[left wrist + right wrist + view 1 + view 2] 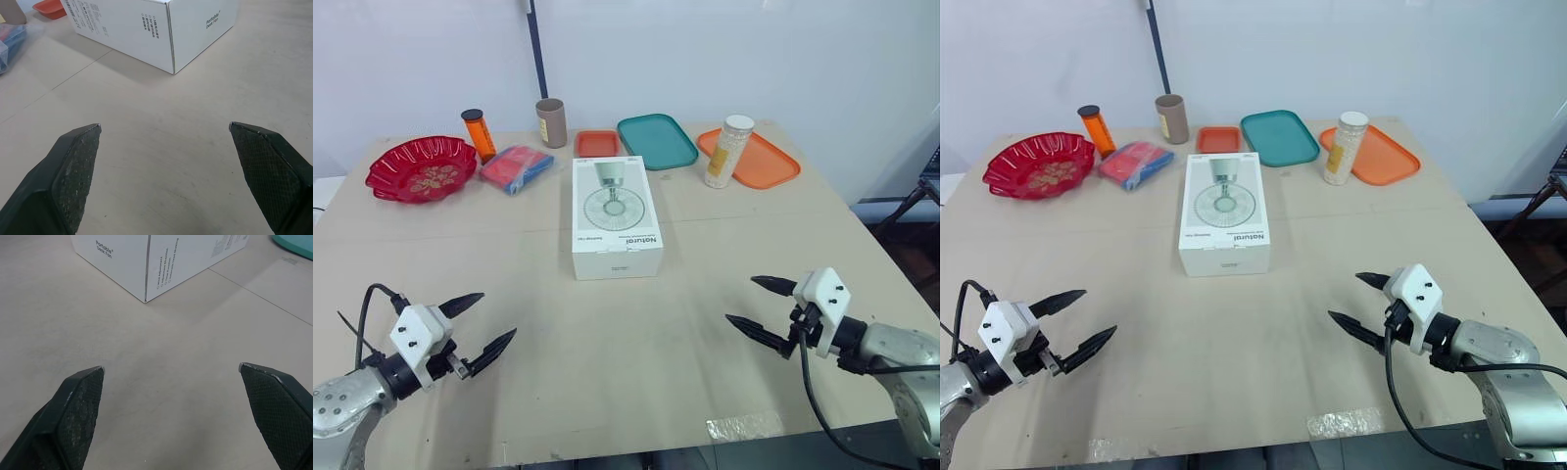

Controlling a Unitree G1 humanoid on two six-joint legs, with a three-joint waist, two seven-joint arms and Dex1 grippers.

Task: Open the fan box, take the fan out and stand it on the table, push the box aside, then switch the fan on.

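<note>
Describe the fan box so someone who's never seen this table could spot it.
On the tan table, look to the middle, just nearer the robot than the small orange tray at the far edge. The fan box lies flat there, closed. It is the only white carton, with a round fan pictured on its top.

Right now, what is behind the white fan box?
Behind the white cardboard fan box, a small orange tray and a teal plastic tray lie; its far wall is hidden.
</note>
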